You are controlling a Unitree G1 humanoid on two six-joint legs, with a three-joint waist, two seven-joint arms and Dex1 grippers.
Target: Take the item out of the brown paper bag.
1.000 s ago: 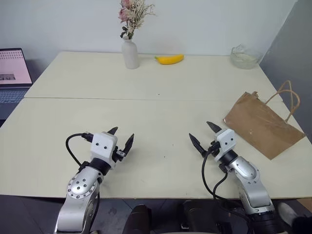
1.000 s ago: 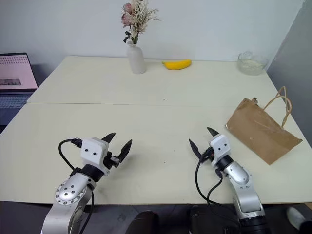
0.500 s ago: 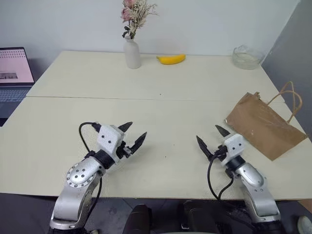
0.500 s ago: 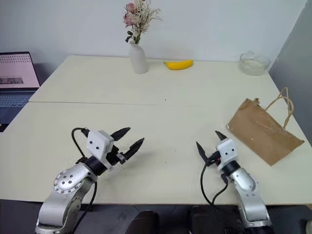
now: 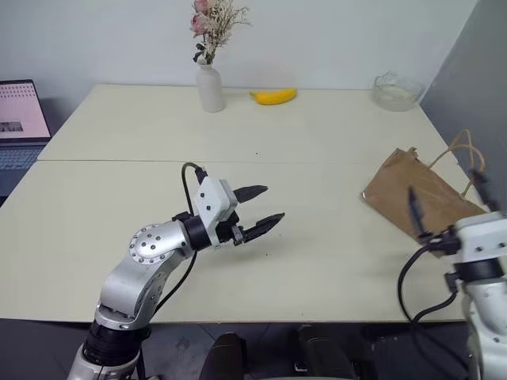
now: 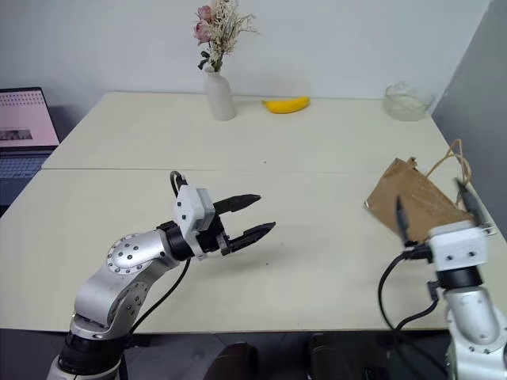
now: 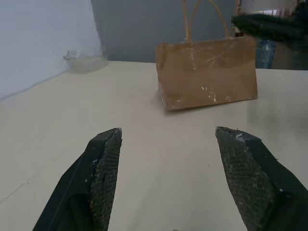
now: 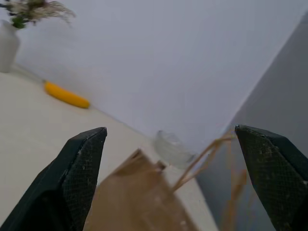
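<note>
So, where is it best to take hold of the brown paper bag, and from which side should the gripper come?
Probably at the tan loop handles or the open top edge beside them, coming from the far right side. The brown paper bag lies flat on the table, so its broad face offers nothing to pinch, while the handles stick out.

I am seeing the brown paper bag (image 5: 420, 198) looking like crinkled matt kraft paper with thin tan cord-like handles, lying on a counter (image 5: 317, 150) whose cream top is showing smooth and matt, with a faint sheen in the left wrist view. The left gripper (image 5: 261, 212) is showing matt black fingers (image 7: 107, 168) with finely textured, rough-looking pads, on a white plastic block and a brushed silvery metal arm. At the far edge I am making out a matt white vase (image 5: 210, 88), a smooth yellow banana (image 5: 274, 96) and a clear glassy bowl (image 5: 398, 93).
</note>
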